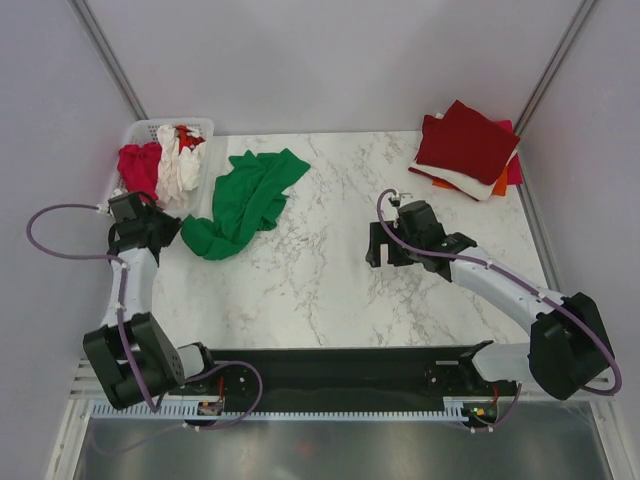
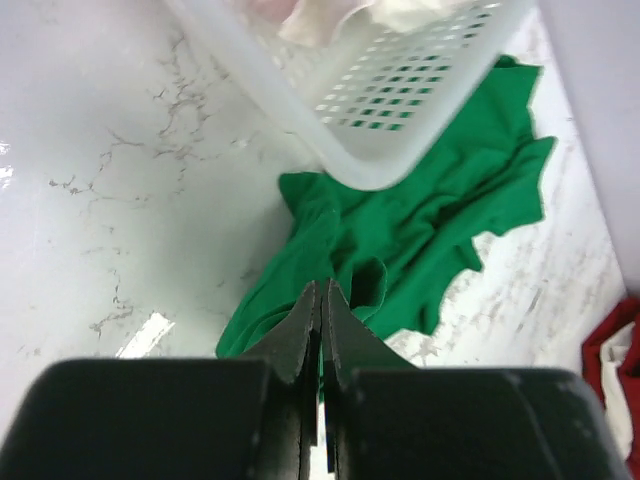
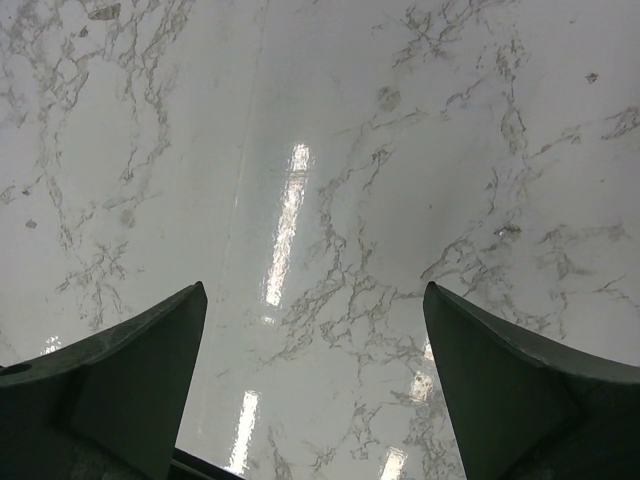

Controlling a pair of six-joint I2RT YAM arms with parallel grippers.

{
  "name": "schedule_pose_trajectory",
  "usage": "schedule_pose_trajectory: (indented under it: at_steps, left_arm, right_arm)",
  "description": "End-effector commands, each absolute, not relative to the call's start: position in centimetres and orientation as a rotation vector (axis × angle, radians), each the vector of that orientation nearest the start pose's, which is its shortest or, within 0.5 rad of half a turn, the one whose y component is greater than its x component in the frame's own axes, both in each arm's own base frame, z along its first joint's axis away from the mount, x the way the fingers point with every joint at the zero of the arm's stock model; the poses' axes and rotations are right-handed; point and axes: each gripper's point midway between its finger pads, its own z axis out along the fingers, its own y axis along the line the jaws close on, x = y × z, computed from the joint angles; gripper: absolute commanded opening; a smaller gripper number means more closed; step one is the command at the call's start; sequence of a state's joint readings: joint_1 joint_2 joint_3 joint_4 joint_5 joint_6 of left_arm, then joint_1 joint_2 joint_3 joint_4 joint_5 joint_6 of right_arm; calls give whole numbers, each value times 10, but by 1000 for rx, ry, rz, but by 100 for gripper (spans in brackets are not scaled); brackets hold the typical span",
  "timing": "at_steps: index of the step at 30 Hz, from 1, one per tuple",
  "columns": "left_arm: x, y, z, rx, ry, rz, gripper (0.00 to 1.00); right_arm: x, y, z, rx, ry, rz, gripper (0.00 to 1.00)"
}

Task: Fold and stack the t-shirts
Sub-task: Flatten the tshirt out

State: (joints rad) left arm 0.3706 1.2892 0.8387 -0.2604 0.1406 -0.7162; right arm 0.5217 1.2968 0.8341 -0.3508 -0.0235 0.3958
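From the top view I judge the task to be somewhere in the middle. At the far right corner of the surface [image 1: 320, 290] there is already a stack [image 1: 468, 155] of folded t-shirts: a dark red one [image 1: 465, 138] lies on top, and under it the edges of a white [image 1: 470, 183], an orange [image 1: 499, 184] and a magenta one [image 1: 514, 170] show. These I count as done.

The green t-shirt [image 1: 245, 200] is not folded. It lies crumpled on the surface, just beside the white basket [image 1: 205, 128], with one end bunched toward the near left. My left end effector [image 2: 321, 295] is at this near end, and its fingers are pressed together. In the left wrist view a thin strip of green shows between them, so I believe it is clamped on the edge of the cloth, but the view is tight and I cannot be fully sure how much cloth it has.

My right end effector [image 3: 314, 290] has its fingers wide apart and holds nothing. It hangs over bare marble, well apart from the green t-shirt.

What is left: to spread, fold and stack the green t-shirt, and then the same for the shirts in the basket, where I see a red one [image 1: 138, 165] and a white one [image 1: 178, 165]. I cannot tell if more are under them.
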Motion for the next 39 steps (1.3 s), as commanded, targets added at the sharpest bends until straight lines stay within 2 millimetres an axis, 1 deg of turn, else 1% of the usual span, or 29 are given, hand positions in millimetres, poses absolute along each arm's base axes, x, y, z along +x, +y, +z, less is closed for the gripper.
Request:
schedule_pose_trajectory:
  at_steps: [1, 3, 6, 7, 8, 9, 10, 11, 12, 13, 14, 15, 16, 17, 18, 19, 20, 21, 22, 23, 24, 26, 28, 29, 31, 32, 33, 37, 39]
  left_arm:
    - [337, 75, 178, -1007, 1979, -324, 2]
    - [327, 72, 183, -973, 1996, -307, 2]
    - [303, 59, 188, -927, 2007, -318, 2]
    - [294, 53, 181, -925, 2031, -332, 2]
    - [282, 47, 185, -913, 2028, -339, 2]
    - [275, 42, 184, -897, 2040, -350, 2]
    - [271, 39, 182, -890, 2037, -361, 2]
    - [267, 37, 184, -878, 2024, -362, 2]
    - [262, 33, 190, -848, 1996, -366, 2]
    - [258, 30, 184, -847, 2003, -369, 2]
    - [255, 27, 181, -840, 2002, -372, 2]
    - [254, 20, 184, -806, 2000, -386, 2]
    - [255, 18, 192, -786, 1985, -391, 2]
    - [255, 16, 196, -773, 1979, -396, 2]
    - [255, 14, 197, -763, 1981, -401, 2]
    - [255, 13, 196, -760, 1986, -404, 2]
    - [255, 11, 196, -753, 1987, -408, 2]
    - [255, 8, 196, -743, 1993, -414, 2]
    - [255, 6, 196, -735, 1995, -419, 2]
    - [255, 1, 195, -717, 2003, -429, 2]
    - [255, 0, 196, -710, 2003, -433, 2]
    - [254, -4, 195, -698, 2012, -441, 2]
    - [254, -10, 194, -673, 2025, -456, 2]
    - [254, -12, 194, -665, 2028, -461, 2]
    - [253, -20, 194, -634, 2039, -479, 2]
    - [253, -26, 194, -613, 2048, -491, 2]
    - [252, -28, 194, -603, 2050, -497, 2]
    - [250, -36, 196, -567, 2054, -517, 2]
    - [250, -38, 196, -559, 2055, -521, 2]
  right_arm:
    - [294, 193, 110, -165, 2399, 475, 98]
    - [296, 201, 109, -152, 2415, 515, 98]
    - [309, 228, 121, -126, 2399, 657, 98]
    - [319, 244, 140, -135, 2357, 737, 98]
    - [327, 250, 146, -124, 2349, 760, 98]
    - [337, 256, 139, -94, 2377, 773, 98]
    - [357, 268, 163, -94, 2319, 811, 98]
    - [372, 277, 153, -91, 2332, 825, 98]
    - [385, 285, 155, -87, 2320, 838, 98]
    - [411, 296, 182, -88, 2245, 868, 98]
    - [427, 306, 151, -82, 2306, 859, 98]
    - [442, 313, 148, -77, 2306, 876, 98]
    - [470, 325, 176, -69, 2235, 921, 98]
    - [488, 332, 133, -45, 2311, 914, 98]
    - [502, 339, 128, -39, 2310, 920, 98]
    - [531, 344, 155, -30, 2237, 918, 97]
    - [547, 347, 115, -6, 2288, 883, 97]
    - [571, 354, 144, -4, 2194, 893, 97]
    - [583, 355, 139, 14, 2182, 892, 97]
    - [592, 358, 107, 56, 2214, 889, 97]
    - [607, 361, 121, 75, 2146, 885, 97]
    - [617, 362, 100, 142, 2140, 883, 98]
    - [626, 364, 92, 183, 2090, 895, 98]
    - [629, 363, 82, 209, 2093, 887, 98]
    - [634, 368, 82, 235, 2069, 891, 98]
    - [636, 367, 69, 255, 2076, 879, 97]
    - [638, 372, 72, 271, 2060, 896, 96]
    - [629, 392, 50, 288, 2073, 903, 91]
    - [625, 398, 38, 295, 2086, 896, 86]
